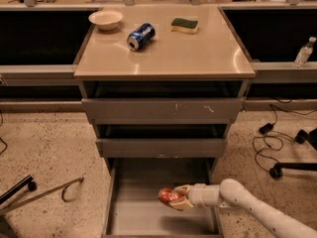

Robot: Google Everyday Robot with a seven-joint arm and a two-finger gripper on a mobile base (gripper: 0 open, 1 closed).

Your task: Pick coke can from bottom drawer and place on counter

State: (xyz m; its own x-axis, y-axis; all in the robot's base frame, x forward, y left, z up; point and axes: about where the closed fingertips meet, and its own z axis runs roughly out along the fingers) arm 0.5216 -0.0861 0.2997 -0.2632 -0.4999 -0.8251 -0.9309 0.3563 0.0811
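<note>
The coke can [168,196], red-orange with white markings, is held on its side over the right half of the open bottom drawer [136,213]. My gripper [177,198] reaches in from the right on a white arm. Its fingers [182,188] are closed around the can's right end. The counter [173,53] is the beige top of the cabinet, well above the gripper.
On the counter are a blue can [140,36] on its side, a white bowl [105,19] and a green sponge [184,25]. The two upper drawers [158,110] are slightly open above the gripper. Cables [270,133] and a chair base [292,167] lie at right, a metal bar [44,195] at left.
</note>
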